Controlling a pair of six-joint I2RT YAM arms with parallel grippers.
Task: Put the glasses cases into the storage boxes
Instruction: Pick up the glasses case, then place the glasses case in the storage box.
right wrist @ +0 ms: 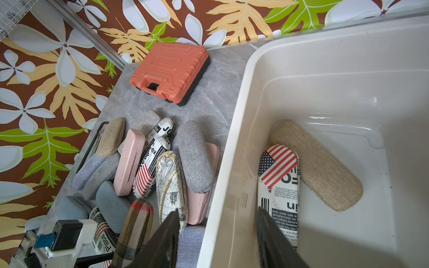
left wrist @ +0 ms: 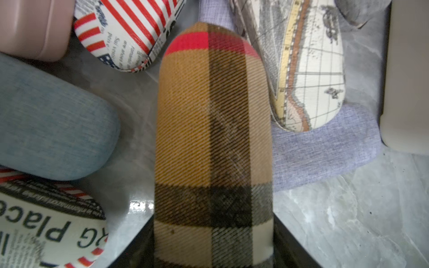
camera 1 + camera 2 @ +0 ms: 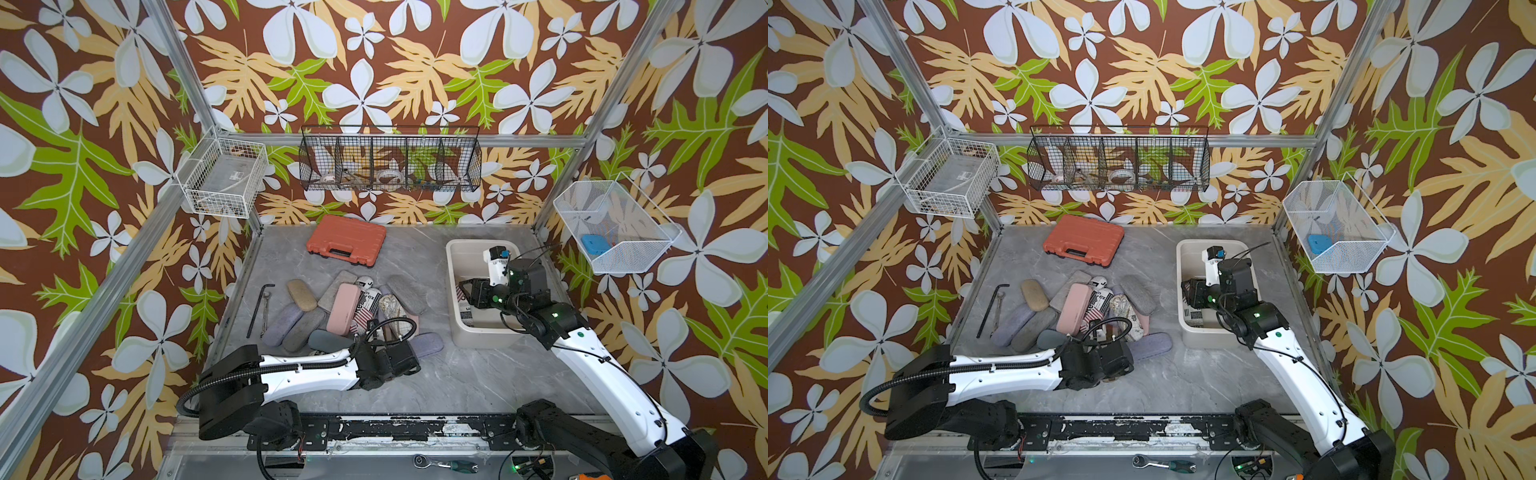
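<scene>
Clamping the plaid case (image 2: 212, 130) near one end, the left pincer (image 2: 213, 253) presses a jaw to each flank; the case's long axis runs straight ahead of it. The storage box (image 3: 482, 337) lies to its right across the worktop (image 3: 436, 374); there the right pincer (image 1: 218, 208) hangs spread and empty astride the rim. In both top views the wrist hides the grip; lift-off is unclear.
</scene>
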